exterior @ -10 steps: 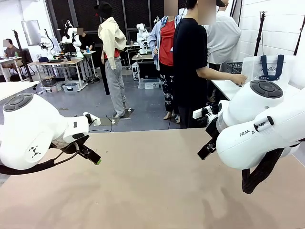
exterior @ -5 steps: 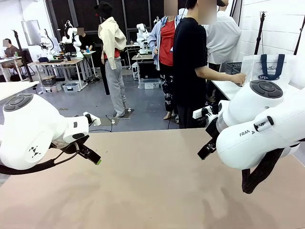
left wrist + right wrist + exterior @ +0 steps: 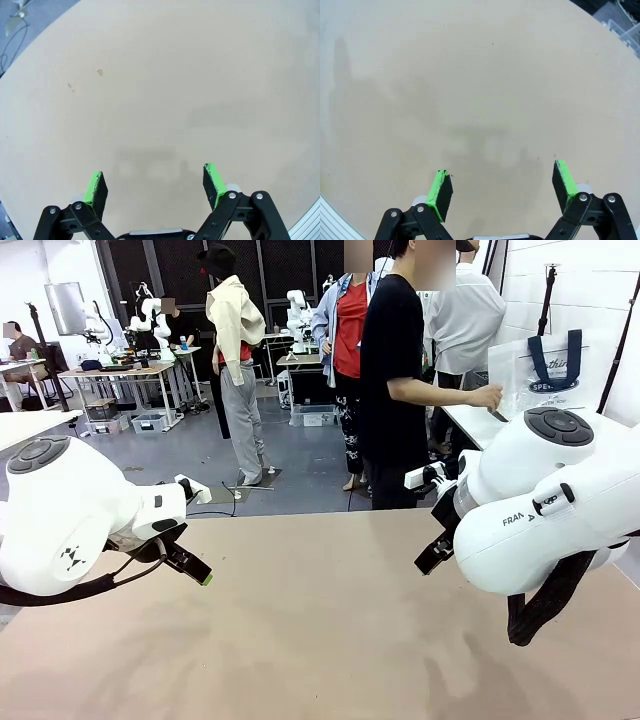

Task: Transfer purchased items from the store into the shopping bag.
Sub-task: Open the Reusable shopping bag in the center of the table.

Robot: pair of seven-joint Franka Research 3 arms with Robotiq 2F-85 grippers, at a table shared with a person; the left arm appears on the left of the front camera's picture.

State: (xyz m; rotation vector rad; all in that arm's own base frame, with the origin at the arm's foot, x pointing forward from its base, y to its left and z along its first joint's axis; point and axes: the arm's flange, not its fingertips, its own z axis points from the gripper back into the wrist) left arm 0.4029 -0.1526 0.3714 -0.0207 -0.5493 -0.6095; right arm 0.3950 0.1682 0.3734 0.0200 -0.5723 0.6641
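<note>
The shopping bag (image 3: 547,372), translucent white with dark navy handles, stands on a white side table (image 3: 468,424) at the far right. A person in a black shirt holds a hand (image 3: 488,397) at its left edge. The purchased items are out of view. My left gripper (image 3: 190,565) hangs over the left of the tan table (image 3: 320,640). In its wrist view the left gripper (image 3: 156,181) is open, with bare tabletop between the green pads. My right gripper (image 3: 432,555) hangs over the right of the table. Its wrist view shows the right gripper (image 3: 502,187) open and holding nothing.
Other people stand behind the person in black, beyond the table's far edge. My bulky right arm (image 3: 545,510) covers the table's right side. Work tables with other equipment stand far back on the left.
The shopping bag has shifted a little left and up, and the person's hand has moved left with it. Both arms have stayed still.
</note>
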